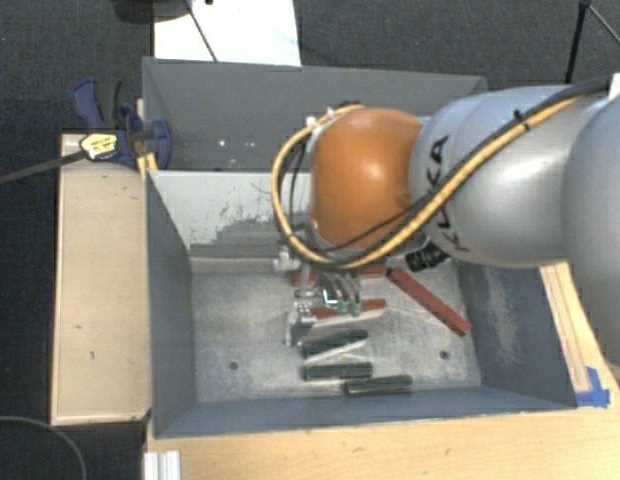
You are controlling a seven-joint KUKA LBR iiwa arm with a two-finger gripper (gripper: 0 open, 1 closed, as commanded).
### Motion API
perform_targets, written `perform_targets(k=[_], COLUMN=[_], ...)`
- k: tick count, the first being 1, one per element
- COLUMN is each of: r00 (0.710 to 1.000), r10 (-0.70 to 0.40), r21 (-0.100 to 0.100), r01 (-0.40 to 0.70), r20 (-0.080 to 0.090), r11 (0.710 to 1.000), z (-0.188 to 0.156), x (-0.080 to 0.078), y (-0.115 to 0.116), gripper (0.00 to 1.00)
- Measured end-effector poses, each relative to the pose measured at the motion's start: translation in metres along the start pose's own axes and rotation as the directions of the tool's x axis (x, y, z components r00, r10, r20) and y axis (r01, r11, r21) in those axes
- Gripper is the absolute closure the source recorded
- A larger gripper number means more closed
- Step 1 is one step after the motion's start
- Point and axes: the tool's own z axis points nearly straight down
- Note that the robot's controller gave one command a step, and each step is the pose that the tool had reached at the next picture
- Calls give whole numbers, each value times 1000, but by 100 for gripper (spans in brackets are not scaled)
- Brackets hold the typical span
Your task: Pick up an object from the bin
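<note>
Camera view looks down into the bin, whose floor is bare on the left. Near the floor's middle the gripper hangs low, close to the metal. How its jaws stand I cannot tell, as the wrist hides them, and nothing can be seen held. Just below it lie three dark bars, roughly parallel, the top one tilted and nearest the gripper, the third set further right. Red-brown sticks lie under and behind the gripper, showing on both sides of it. Above, the orange cover hides the back of the floor. One red-brown stick slants down to the right, apart from the bars. The arm comes in from the right. I judge this to be the reach step: the gripper is low among the things, and the likely target is a red-brown stick or the top bar. The next move calls for closing squarely on one thing only, then lifting straight up without dragging its neighbours.
</note>
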Motion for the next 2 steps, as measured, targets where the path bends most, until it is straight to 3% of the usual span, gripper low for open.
perform_targets(k=[1,2], r00=[1000,997], r10=[6,-78], r21=[-1,-1], r01=[-6,78], r20=[8,13], r11=[1000,997], z=[-4,67], x=[-2,-17], y=[-1,-54], gripper=[0,0])
